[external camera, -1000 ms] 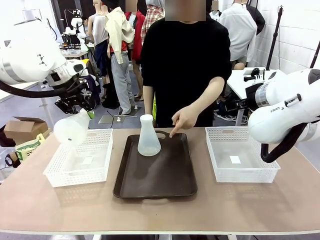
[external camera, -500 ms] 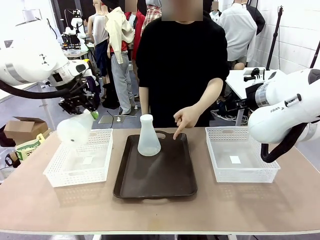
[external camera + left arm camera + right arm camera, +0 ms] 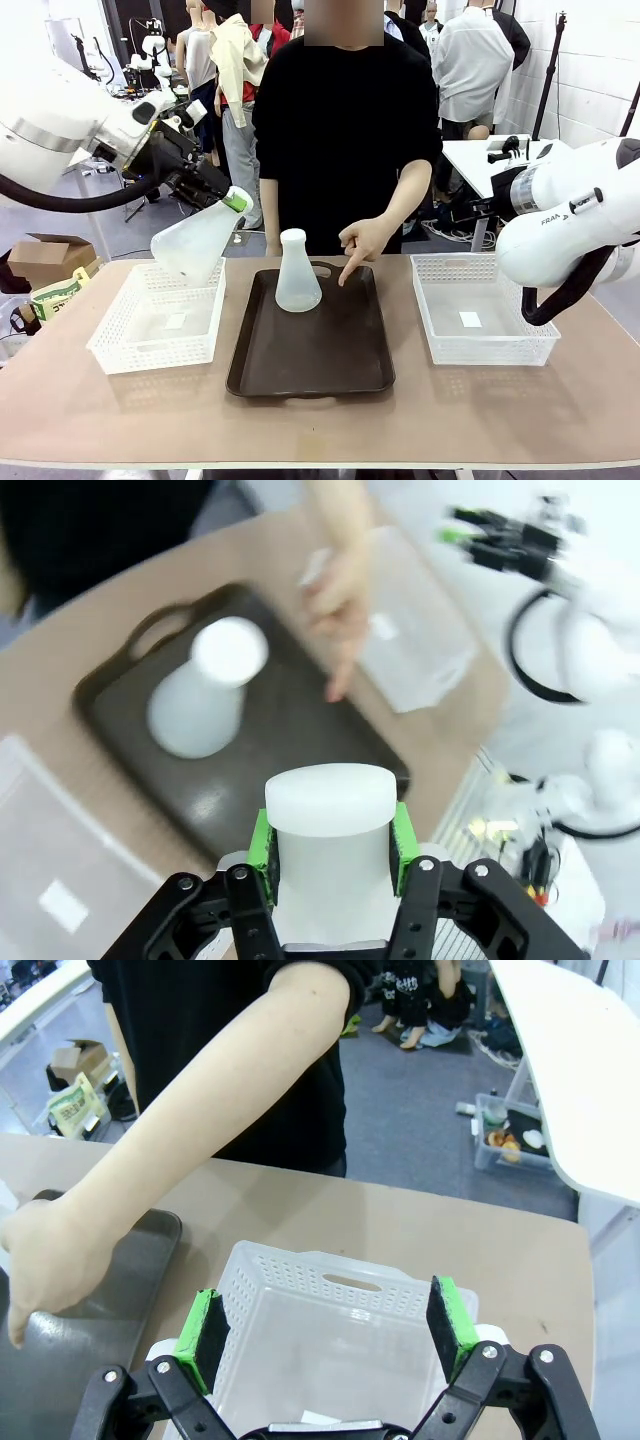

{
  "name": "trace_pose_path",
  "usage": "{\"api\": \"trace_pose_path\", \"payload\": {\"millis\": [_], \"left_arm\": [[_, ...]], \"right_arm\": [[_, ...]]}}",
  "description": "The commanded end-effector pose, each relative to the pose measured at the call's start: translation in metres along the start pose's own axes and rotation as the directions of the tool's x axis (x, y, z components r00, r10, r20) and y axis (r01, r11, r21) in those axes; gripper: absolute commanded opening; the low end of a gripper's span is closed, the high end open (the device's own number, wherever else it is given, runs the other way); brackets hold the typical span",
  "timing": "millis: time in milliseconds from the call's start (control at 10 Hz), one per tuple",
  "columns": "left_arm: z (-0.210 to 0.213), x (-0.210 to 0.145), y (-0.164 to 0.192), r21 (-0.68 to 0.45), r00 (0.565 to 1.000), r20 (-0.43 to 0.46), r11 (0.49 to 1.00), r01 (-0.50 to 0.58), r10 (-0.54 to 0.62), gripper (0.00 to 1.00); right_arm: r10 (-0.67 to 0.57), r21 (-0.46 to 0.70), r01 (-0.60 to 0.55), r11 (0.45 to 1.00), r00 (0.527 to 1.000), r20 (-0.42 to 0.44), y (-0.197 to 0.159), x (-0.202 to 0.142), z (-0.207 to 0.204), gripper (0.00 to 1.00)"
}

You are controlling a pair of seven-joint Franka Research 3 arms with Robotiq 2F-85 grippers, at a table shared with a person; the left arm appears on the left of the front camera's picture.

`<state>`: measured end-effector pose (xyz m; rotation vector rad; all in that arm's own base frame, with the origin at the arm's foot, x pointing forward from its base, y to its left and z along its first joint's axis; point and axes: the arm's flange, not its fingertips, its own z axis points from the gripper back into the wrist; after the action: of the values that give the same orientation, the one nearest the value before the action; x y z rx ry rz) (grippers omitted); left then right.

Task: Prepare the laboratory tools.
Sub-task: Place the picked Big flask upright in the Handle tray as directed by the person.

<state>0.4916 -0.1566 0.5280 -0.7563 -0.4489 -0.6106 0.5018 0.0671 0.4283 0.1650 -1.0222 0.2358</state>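
Our left gripper (image 3: 232, 199) clamps one flask (image 3: 192, 243) by its neck, tilted above the left basket (image 3: 160, 330). The other flask (image 3: 297, 273) stands upright on the brown tray (image 3: 312, 350), where a person's hand (image 3: 361, 243) points. Our right gripper (image 3: 326, 1332) gapes wide over the right basket (image 3: 482, 310).

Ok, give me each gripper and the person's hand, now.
Left gripper: shut on a flask, held tilted above the left basket.
Right gripper: open, holding nothing.
Person's hand: holding nothing, pointing at the tray.
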Motion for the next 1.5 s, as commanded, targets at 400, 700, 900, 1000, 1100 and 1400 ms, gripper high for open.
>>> {"api": "trace_pose_path", "payload": {"millis": [400,700,900,1000,1100,1400], "left_arm": [[0.001,-0.024,-0.018,-0.236,0.961,0.059,0.932,0.275,-0.269,0.00],[0.004,-0.025,-0.012,-0.205,0.974,0.077,0.953,0.224,-0.213,0.00],[-0.047,-0.053,-0.011,-0.408,0.930,0.061,0.841,0.355,-0.363,0.00],[-0.073,-0.065,-0.012,-0.503,0.894,0.157,0.745,0.438,-0.420,0.00],[-0.092,-0.074,-0.007,-0.526,0.855,0.227,0.680,0.511,-0.467,0.00],[-0.120,-0.083,0.007,-0.570,0.750,0.514,0.487,0.662,-0.417,0.00]], "right_arm": [[0.003,-0.001,-0.003,1.000,1.000,0.030,0.000,-0.001,0.000,1.00],[0.003,-0.001,-0.003,1.000,1.000,0.030,0.000,-0.001,0.000,1.00],[0.003,-0.001,-0.003,1.000,1.000,0.030,0.000,-0.001,0.000,1.00],[0.003,-0.001,-0.003,1.000,1.000,0.030,0.000,-0.001,0.000,1.00],[0.003,-0.001,-0.003,1.000,1.000,0.030,0.000,-0.001,0.000,1.00],[0.003,-0.001,-0.003,1.000,1.000,0.030,0.000,-0.001,0.000,1.00]]}}
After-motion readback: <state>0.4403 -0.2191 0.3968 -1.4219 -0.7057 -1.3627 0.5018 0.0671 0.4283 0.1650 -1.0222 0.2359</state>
